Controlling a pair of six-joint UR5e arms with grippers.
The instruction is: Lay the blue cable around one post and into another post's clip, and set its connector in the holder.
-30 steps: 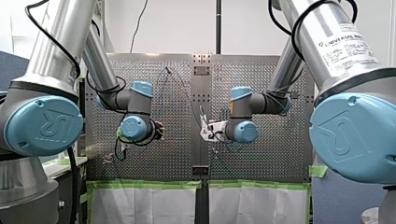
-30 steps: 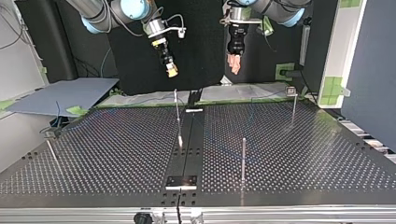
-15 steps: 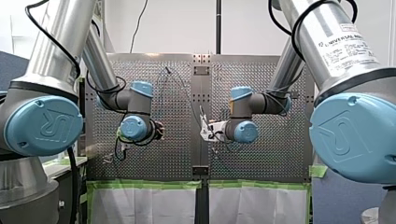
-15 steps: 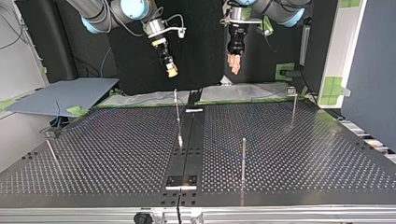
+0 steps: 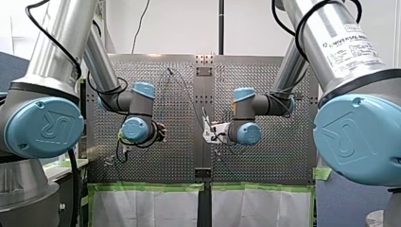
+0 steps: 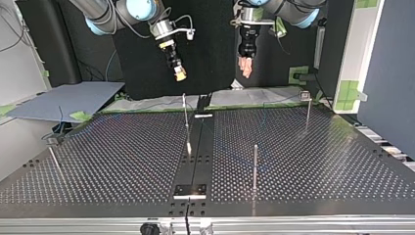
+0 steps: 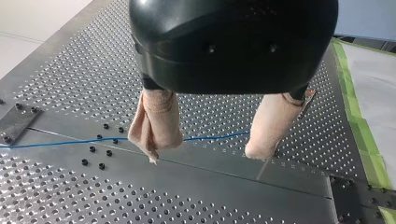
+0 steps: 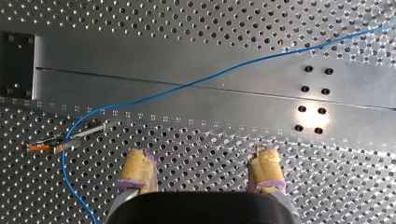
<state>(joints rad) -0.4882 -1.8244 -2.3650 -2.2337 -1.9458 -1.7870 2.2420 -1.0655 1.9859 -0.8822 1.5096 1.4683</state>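
Nothing has moved since a second ago: you see the left gripper (image 7: 208, 150) and right gripper (image 8: 201, 164) spread wide and empty. The blue cable (image 8: 224, 73) lies ahead of the right one, at its twelve o'clock.

I read the perforated table (image 6: 98, 161) with the blue cable (image 8: 224, 74) slack across its centre strip (image 8: 163, 95); posts (image 6: 255, 166) upright.

A thin blue cable (image 8: 187, 86) lies flat on the grey metal desk full of holes (image 8: 201, 140). It runs in a long line, then bends beside a thin metal post with an orange tip (image 8: 84, 132). A tall thin metal post (image 6: 255, 166) stands straight up, well apart from a post with a small square top (image 6: 307, 110).
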